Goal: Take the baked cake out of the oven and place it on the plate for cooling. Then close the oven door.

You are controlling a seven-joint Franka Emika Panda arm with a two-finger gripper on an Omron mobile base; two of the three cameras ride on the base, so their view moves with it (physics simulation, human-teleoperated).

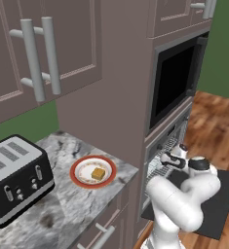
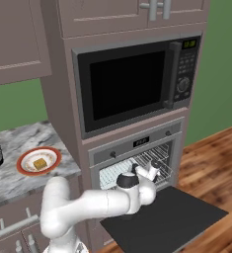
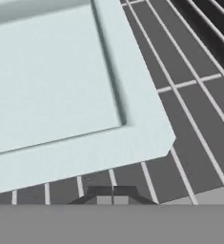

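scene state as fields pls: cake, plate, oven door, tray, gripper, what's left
cake: baked cake sits on the plate
plate: plate on the marble counter, right of the toaster
oven door: oven door open, lying flat
oven: oven interior exposed, wire rack visible
tray: pale baking tray on the rack, nothing on it
gripper: gripper shut, holding nothing, at the oven opening just above the rack
left to do: close the door
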